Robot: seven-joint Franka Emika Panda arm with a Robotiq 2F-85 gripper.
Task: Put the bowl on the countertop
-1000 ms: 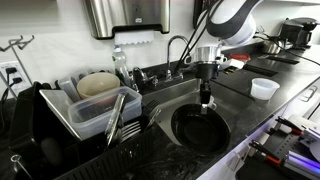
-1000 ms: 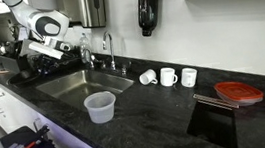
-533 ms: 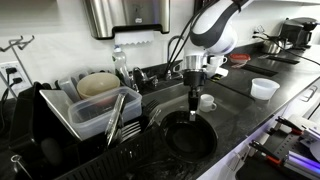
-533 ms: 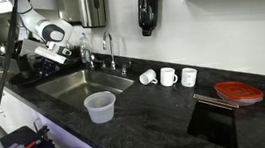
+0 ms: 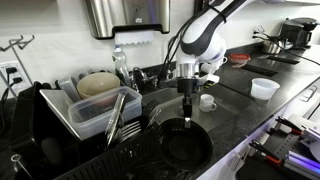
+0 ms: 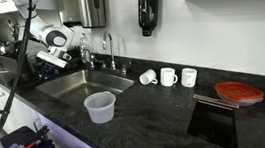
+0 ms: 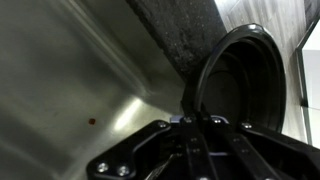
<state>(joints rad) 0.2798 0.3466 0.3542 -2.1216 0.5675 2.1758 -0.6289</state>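
Gripping the rim of the black bowl (image 7: 240,95), the jaws are clenched on it. In the wrist view we see them close together on the rim's edge straight ahead. Just beyond the jaws the bowl stands tilted, with its hollow turned toward the camera. Behind it runs a speckled strip of the tabletop (image 7: 175,30). To one side of the jaws lies the grey steel wall of the sink (image 7: 70,90).

In an exterior view the bowl (image 5: 187,147) hangs directly beneath the jaws, and the arm (image 5: 200,35) rises above them. The bowl is at the front of the sink (image 5: 165,100), close to the front strip of the tabletop (image 5: 250,108). We cannot tell whether its base touches anything.

A small white cup (image 5: 207,101) sits just beside the jaws but lower down. A clear plastic tub (image 5: 264,88) stands well apart from them on that same side. On the opposite side of the jaws we see the dish rack (image 5: 90,108), close by.

In an exterior view the arm (image 6: 53,41) reaches over the sink (image 6: 83,83). There the jaws and bowl are too small and dark for us to make out.
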